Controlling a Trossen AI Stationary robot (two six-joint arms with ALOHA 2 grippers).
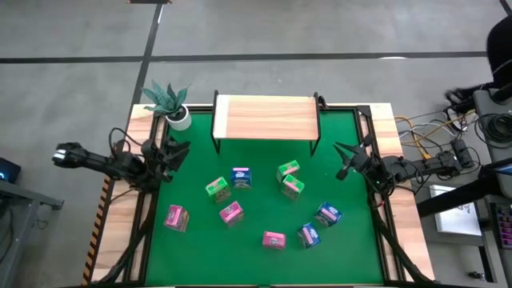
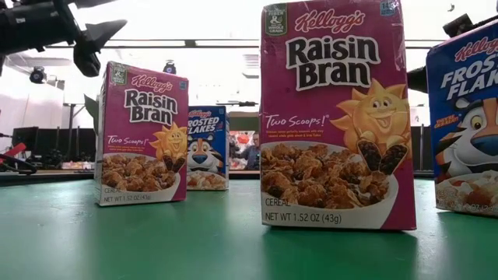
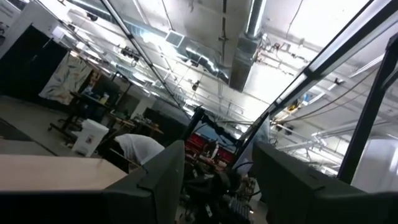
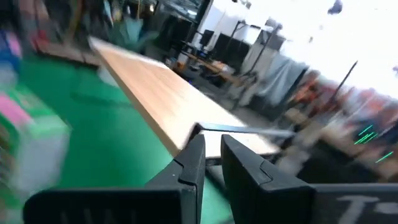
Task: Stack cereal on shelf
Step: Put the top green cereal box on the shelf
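Observation:
The shelf [image 1: 264, 118], a light wood plank on thin black legs, stands at the far edge of the green table [image 1: 256, 264]; nothing lies on its top. Several small cereal boxes stand scattered on the green: green ones [image 1: 293, 187], blue ones [image 1: 241, 177] and pink ones [image 1: 231, 212]. The low view shows pink boxes [image 2: 334, 117] and blue boxes [image 2: 206, 148] upright on their bases. My left gripper [image 1: 178, 152] waits at the table's left edge, open [image 3: 217, 186] and tipped upward. My right gripper [image 1: 344, 158] waits at the right edge, shut [image 4: 212, 163], facing the shelf [image 4: 161, 87].
A potted plant [image 1: 170, 102] stands at the far left corner beside the shelf. Light wood strips [image 1: 400, 144] border the green on both sides. Cables and gear [image 1: 448, 152] lie off the table's right side. Bare green lies between the shelf and the boxes.

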